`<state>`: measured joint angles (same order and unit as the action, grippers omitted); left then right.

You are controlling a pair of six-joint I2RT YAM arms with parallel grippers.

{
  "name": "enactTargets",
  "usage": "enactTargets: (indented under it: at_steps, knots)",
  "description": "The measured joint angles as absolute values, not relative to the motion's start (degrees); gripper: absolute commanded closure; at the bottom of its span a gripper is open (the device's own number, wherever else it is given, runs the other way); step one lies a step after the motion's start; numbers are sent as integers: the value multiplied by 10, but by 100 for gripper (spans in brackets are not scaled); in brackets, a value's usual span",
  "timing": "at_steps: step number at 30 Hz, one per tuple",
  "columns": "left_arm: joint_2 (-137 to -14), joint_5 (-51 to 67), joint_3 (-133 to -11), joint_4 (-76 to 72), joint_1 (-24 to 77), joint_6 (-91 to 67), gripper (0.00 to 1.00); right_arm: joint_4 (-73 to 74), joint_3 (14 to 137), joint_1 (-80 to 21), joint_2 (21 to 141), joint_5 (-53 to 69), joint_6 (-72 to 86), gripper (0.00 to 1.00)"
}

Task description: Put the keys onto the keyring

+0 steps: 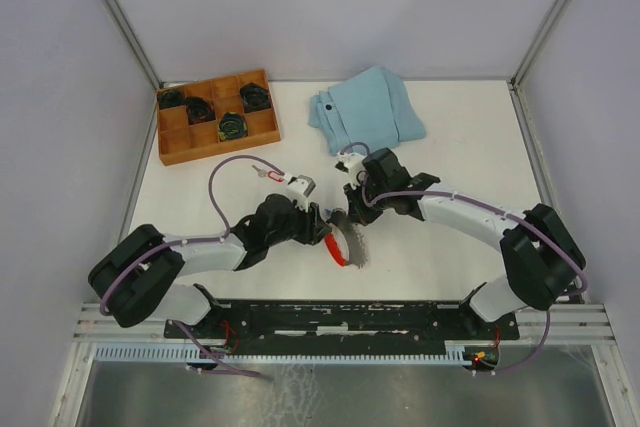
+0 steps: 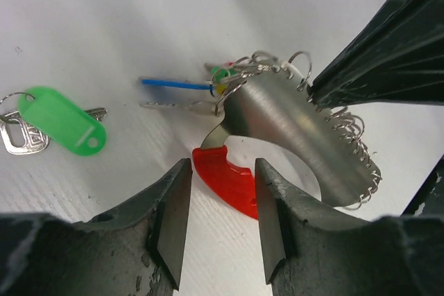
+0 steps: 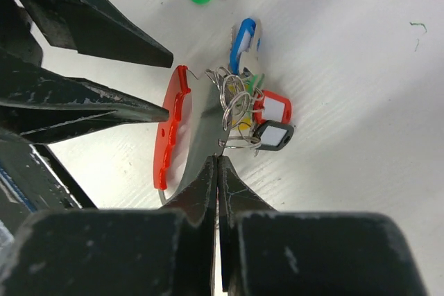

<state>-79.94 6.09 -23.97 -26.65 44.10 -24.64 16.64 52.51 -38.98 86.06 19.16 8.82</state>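
Keyring sits at table centre. Right gripper: jaws closed on its metal edge. Left gripper: jaws part open, straddling the red end. Green key lies loose at its 9 o'clock in the left wrist view. Likely fault: ring twists out of the single pinch.

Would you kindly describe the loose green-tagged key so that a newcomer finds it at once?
On the white table, find the red-and-steel keyring at its middle. Past the bunch of keys clipped to it, one key lies flat and alone, unattached, with a bright green tag.
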Motion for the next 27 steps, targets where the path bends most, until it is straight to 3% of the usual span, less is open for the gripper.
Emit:
enactTargets:
  at_steps: [10,27]
  knots:
    - [-785,60,-209,-310,430,-246,49,264,595,-467,889,65,44,99]
    - [-791,58,-267,-256,488,-246,65,219,528,-459,927,31,163,93]
